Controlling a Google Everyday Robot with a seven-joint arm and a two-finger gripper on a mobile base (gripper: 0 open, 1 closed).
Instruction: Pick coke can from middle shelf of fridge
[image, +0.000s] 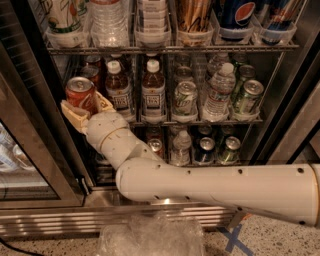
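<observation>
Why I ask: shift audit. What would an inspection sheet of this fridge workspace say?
Surface: silver wire middle shelf with clear lane trays, stocked.
Job's things: small red aluminium coke can at the shelf's left front, gripped; tall dark-framed fridge, door open.
Clutter: brown tea bottles, green-and-silver cans, clear water bottle; Pepsi cans above.
Grippers: cream two-finger gripper closed around the can, at the shelf's left end.
Cables: thin dark cord on floor, lower left.
Surroundings: speckled floor, blue tape cross, crumpled clear plastic.
</observation>
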